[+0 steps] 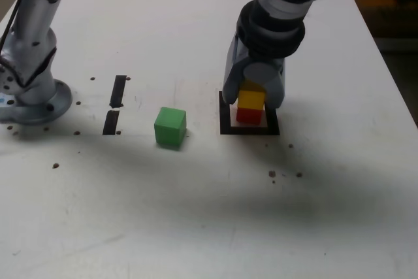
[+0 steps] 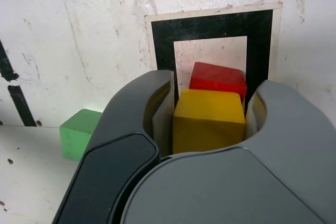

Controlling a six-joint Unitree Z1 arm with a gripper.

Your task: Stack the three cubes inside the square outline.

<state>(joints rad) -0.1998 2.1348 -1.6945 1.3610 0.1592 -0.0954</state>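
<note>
Evidently unlabelled cubes (image 1: 251, 99) (plain matte)

One camera stands off my arm, high at the near side of the white, speckled table (image 1: 196, 227), looking down and across it from a moderate way off. The other rides on my wrist, looking steeply down past my grey gripper (image 2: 209, 109) from very close. Both take in the thick black square outline (image 1: 226, 117) (image 2: 210, 27), the small matte yellow cube (image 1: 251, 100) (image 2: 209, 119) on the red cube (image 1: 248, 115) (image 2: 218, 78), and the green cube (image 1: 170, 127) (image 2: 77, 132).
</note>
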